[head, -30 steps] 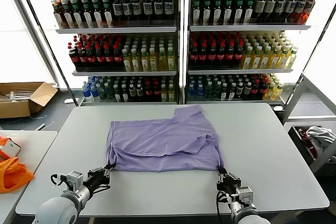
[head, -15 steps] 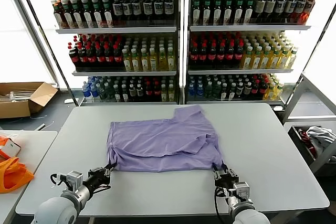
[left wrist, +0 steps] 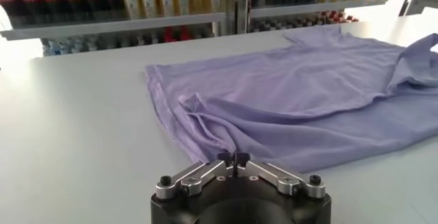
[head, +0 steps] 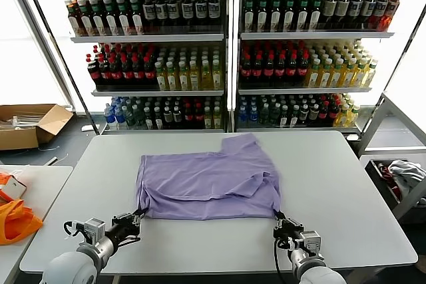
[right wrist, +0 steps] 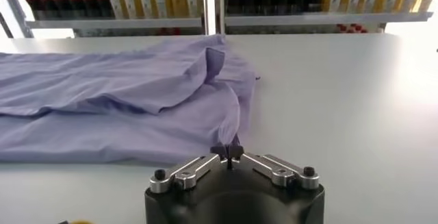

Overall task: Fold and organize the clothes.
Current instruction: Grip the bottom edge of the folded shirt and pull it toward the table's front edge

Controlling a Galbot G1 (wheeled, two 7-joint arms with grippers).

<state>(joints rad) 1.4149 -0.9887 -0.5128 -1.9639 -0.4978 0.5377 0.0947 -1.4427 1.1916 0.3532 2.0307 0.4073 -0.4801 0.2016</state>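
Observation:
The lavender T-shirt [head: 210,184] lies partly folded on the grey table [head: 346,191], plain side up, one sleeve toward the far edge. My left gripper [head: 138,215] is shut on the shirt's near left corner; in the left wrist view the gripper [left wrist: 233,157] pinches the cloth [left wrist: 294,102]. My right gripper [head: 279,218] is shut on the near right corner; in the right wrist view the gripper [right wrist: 227,151] pinches the shirt [right wrist: 116,102]. Both hold the cloth low, at the near hem.
An orange bag [head: 14,221] lies on a side table at the left. A cardboard box [head: 30,124] sits on the floor at far left. Drink shelves [head: 226,51] stand behind the table. A bin with cloth [head: 399,177] is at the right.
My right gripper shifted slightly left and then back right with the corner. The shirt's near right edge moved a little. The left gripper has not moved.

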